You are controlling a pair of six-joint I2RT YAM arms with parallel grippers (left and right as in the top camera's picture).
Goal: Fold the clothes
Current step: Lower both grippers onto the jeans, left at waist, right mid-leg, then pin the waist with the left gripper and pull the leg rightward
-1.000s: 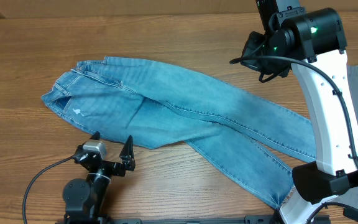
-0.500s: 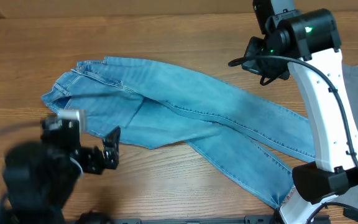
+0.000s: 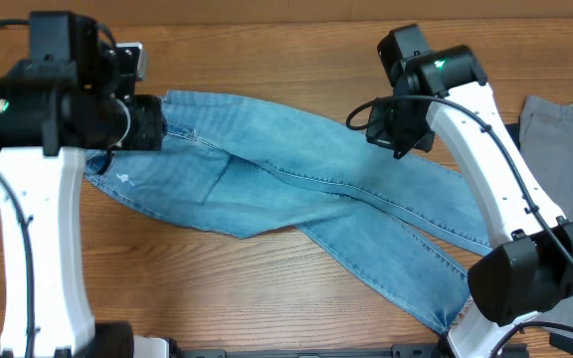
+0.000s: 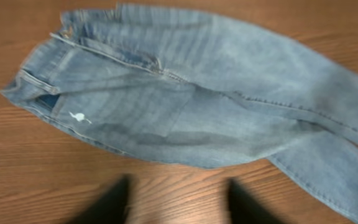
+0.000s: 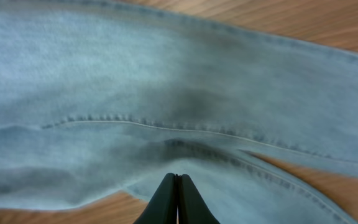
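The clothes are light blue jeans (image 3: 296, 179) lying flat on the wood table, waist (image 3: 102, 171) at the far left and legs running to the near right, where a frayed hem (image 3: 456, 316) shows. A small white worn spot (image 4: 78, 117) sits near the waist. My left arm (image 3: 68, 109) hangs over the waist end. The left gripper (image 4: 179, 202) is open and blurred, with only bare wood between its fingers, short of the jeans' (image 4: 185, 81) near edge. My right gripper (image 5: 178, 186) is shut and empty, hovering over the legs (image 5: 166, 81) by a seam.
A grey cloth (image 3: 565, 149) lies at the table's right edge. The right arm's base (image 3: 525, 283) stands at the near right, beside the hem. Bare wood table (image 3: 217, 288) stretches along the front.
My left arm has swung from the table's front edge up and back to hang over the waist end. The right arm has come down over the legs.
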